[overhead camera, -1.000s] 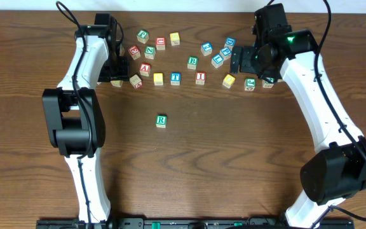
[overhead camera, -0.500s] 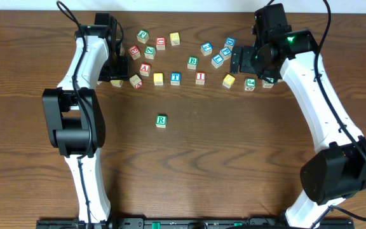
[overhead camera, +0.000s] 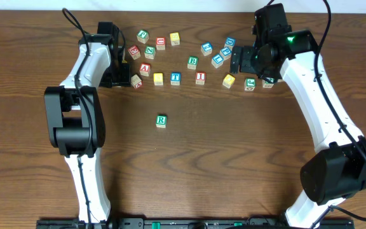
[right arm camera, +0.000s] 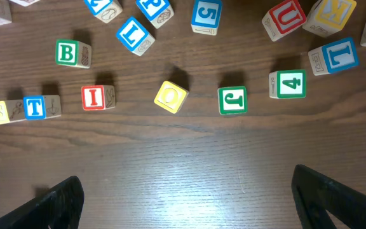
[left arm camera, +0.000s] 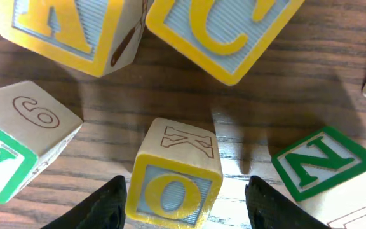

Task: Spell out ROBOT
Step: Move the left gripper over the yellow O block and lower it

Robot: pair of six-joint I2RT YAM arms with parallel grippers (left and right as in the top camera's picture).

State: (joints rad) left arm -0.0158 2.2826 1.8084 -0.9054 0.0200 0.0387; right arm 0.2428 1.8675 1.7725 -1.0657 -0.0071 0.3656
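Note:
The green R cube (overhead camera: 161,120) lies alone at mid-table. In the left wrist view a yellow O cube (left arm camera: 173,184) sits between the fingers of my left gripper (left arm camera: 186,187). The left finger is against it and a gap shows at the right finger, so the gripper is open. Overhead, the left gripper (overhead camera: 121,77) hides this cube. Green B (overhead camera: 192,62), blue T (overhead camera: 176,77) and a second yellow O (overhead camera: 229,81) lie in the back cluster. My right gripper (right arm camera: 186,181) hangs wide open over bare wood in front of B (right arm camera: 67,53), T (right arm camera: 34,106) and O (right arm camera: 171,96).
Red I (overhead camera: 200,77) and red A (overhead camera: 145,68) lie among several other letter cubes along the back. Close around the left fingers are a green N (left arm camera: 319,166), a yellow A (left arm camera: 68,25), a yellow C (left arm camera: 221,28) and a cube marked 9 (left arm camera: 18,140).
The left gripper has lowered slightly over the cube that lay beside it, so that cube no longer shows overhead. The right arm has not moved.

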